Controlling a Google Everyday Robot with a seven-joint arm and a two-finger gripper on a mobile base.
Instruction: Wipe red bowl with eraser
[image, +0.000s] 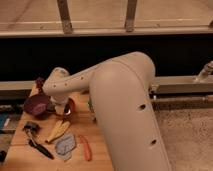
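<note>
The red bowl (72, 106) sits on the wooden table (20, 152), right beside the dark purple bowl (37, 104). Only its right rim shows, because my white arm (120, 100) reaches over it from the right. My gripper (64, 108) hangs below the wrist (57, 85), down at the red bowl's left part between the two bowls. The eraser is hidden from view.
A banana (58, 130), a grey-blue cloth-like item (65, 146), an orange carrot-like item (85, 148) and a black tool (39, 146) lie at the front of the table. A small dark red object (39, 83) stands behind the purple bowl. A blue item (3, 121) is at the left edge.
</note>
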